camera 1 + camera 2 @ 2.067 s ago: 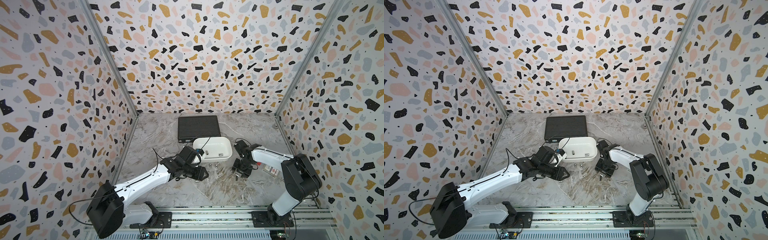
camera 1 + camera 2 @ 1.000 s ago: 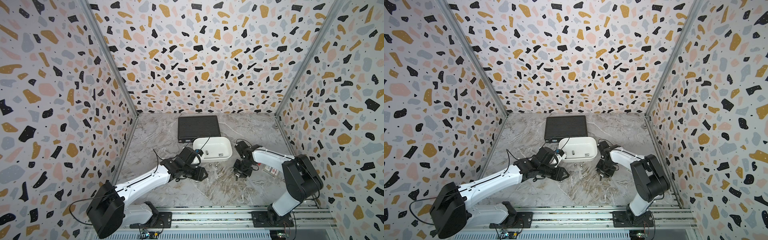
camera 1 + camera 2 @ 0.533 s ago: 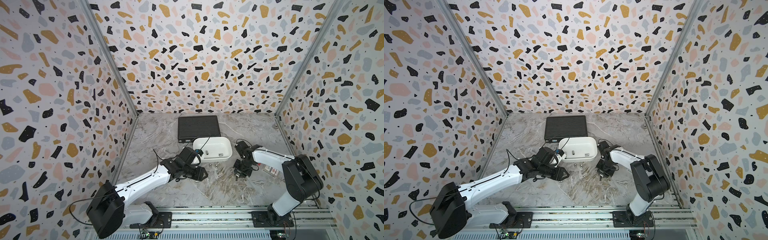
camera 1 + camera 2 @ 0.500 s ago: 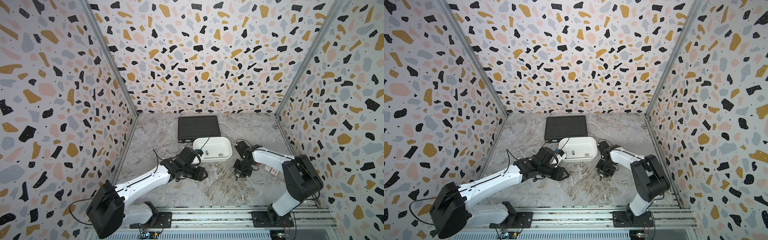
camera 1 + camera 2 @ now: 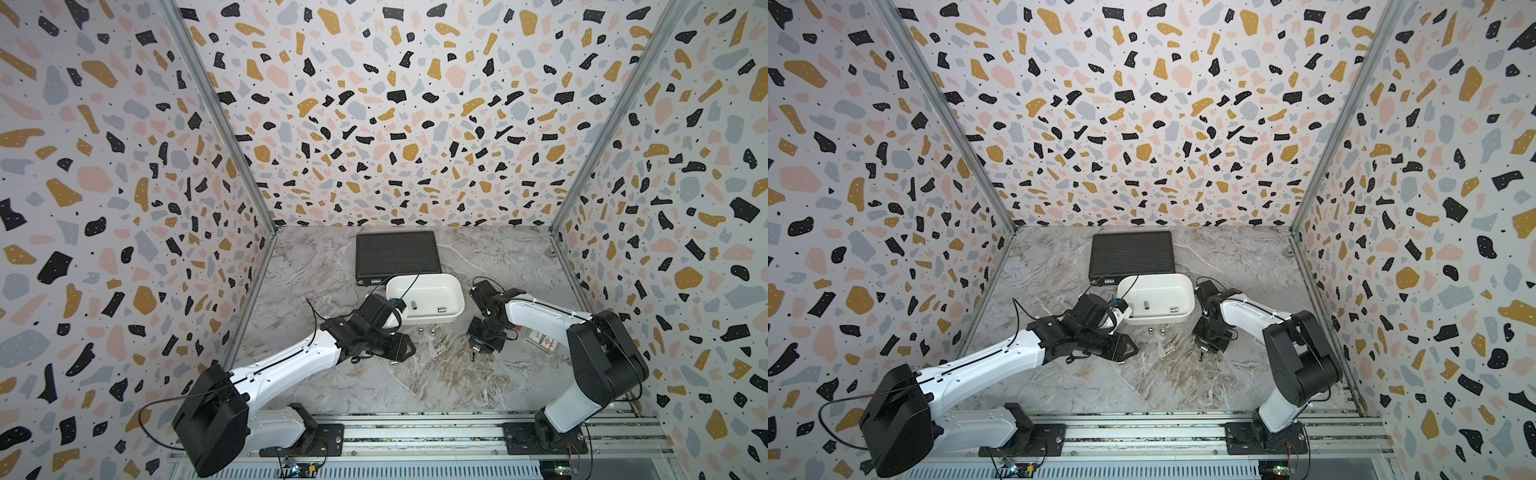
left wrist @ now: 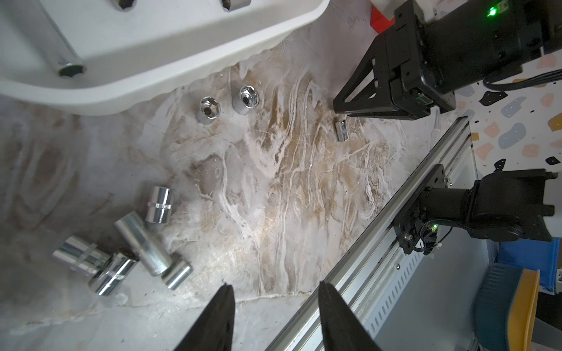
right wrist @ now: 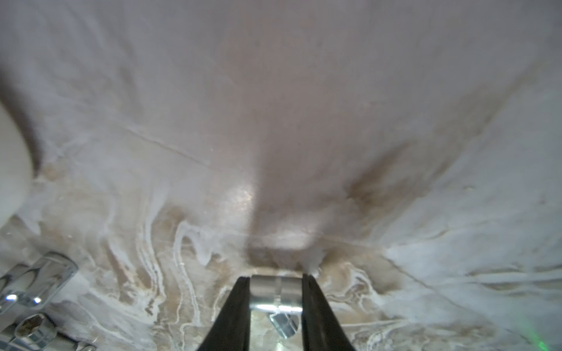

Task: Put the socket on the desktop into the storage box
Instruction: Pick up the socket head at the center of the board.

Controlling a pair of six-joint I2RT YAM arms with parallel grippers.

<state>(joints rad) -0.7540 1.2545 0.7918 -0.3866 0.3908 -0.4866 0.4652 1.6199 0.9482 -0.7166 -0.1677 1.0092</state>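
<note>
My right gripper (image 7: 276,281) is shut on a small silver socket (image 7: 276,290), held by its ends low over the marble desktop (image 5: 436,382). A second small socket (image 7: 284,325) shows between the fingers behind it. In both top views this gripper (image 5: 473,355) (image 5: 1201,355) points down, right of the white storage box (image 5: 457,299) (image 5: 1187,299). My left gripper (image 6: 275,291) (image 5: 409,351) hangs open and empty in front of the box's left end, beside several lying sockets (image 6: 143,243). Two upright sockets (image 6: 209,110) (image 6: 246,98) stand by the box wall (image 6: 152,51). Three sockets (image 5: 414,304) (image 5: 441,309) lie inside the box.
A black ribbed case (image 5: 397,255) lies behind the box. A small printed packet (image 5: 542,341) lies right of the right gripper. An aluminium rail (image 5: 415,432) runs along the front edge. Terrazzo walls close in the left, back and right sides.
The right gripper's jaws have closed a little further onto the small socket. Both arms stay almost where they were.
</note>
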